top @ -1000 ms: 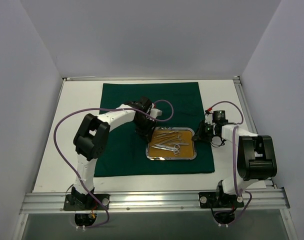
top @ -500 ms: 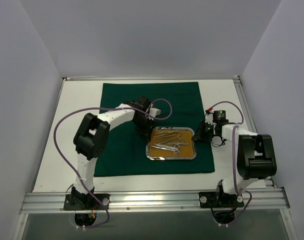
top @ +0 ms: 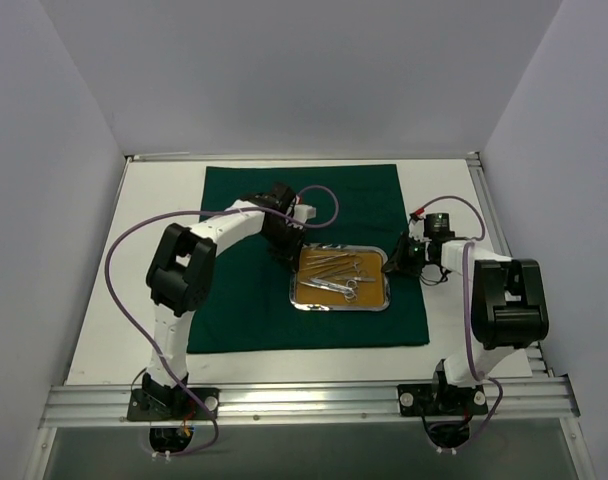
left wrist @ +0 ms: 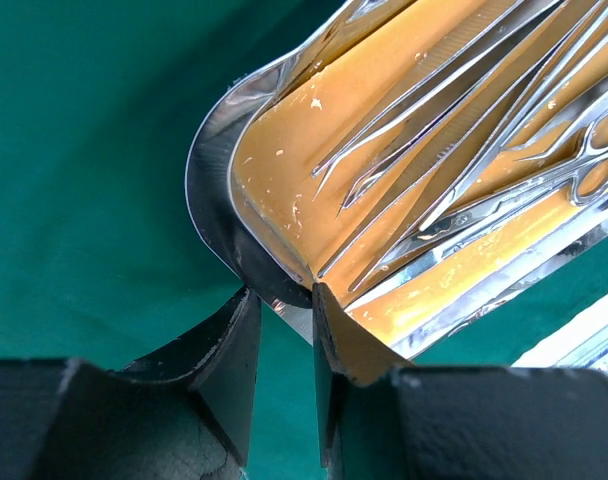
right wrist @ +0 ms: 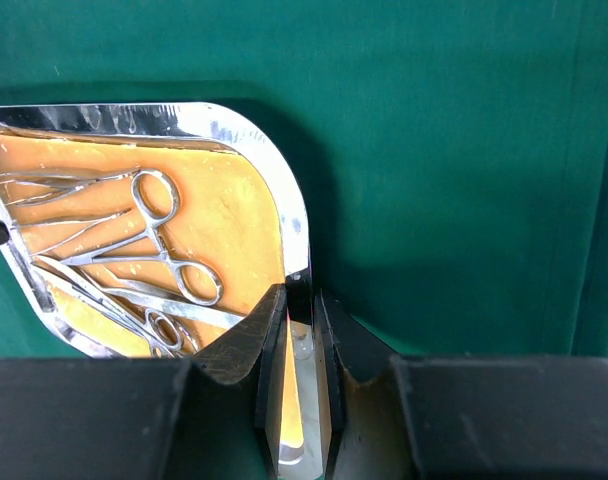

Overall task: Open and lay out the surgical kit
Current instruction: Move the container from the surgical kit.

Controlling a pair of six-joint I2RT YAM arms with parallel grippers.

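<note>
The dark green drape (top: 244,300) lies spread flat on the table. On it is the steel tray (top: 339,307) with its tan liner, holding several slim silver instruments (top: 334,272). My left gripper (top: 287,256) is at the tray's left corner. In the left wrist view its jaws (left wrist: 284,292) pinch the curved rim (left wrist: 209,190), with the instruments (left wrist: 454,150) just beyond. My right gripper (top: 393,262) is at the tray's right edge. In the right wrist view it (right wrist: 302,293) is shut on the rim (right wrist: 274,160), next to ring-handled scissors (right wrist: 159,250).
White tabletop (top: 154,250) borders the drape on the left, right and near sides. An aluminium rail (top: 304,400) runs along the near edge. Pale walls enclose the table on three sides. Purple cables (top: 119,290) loop beside both arms.
The tray has shifted a little toward the far side with both grippers at its ends. My left jaws have narrowed onto the rim. The right gripper kept its grip.
</note>
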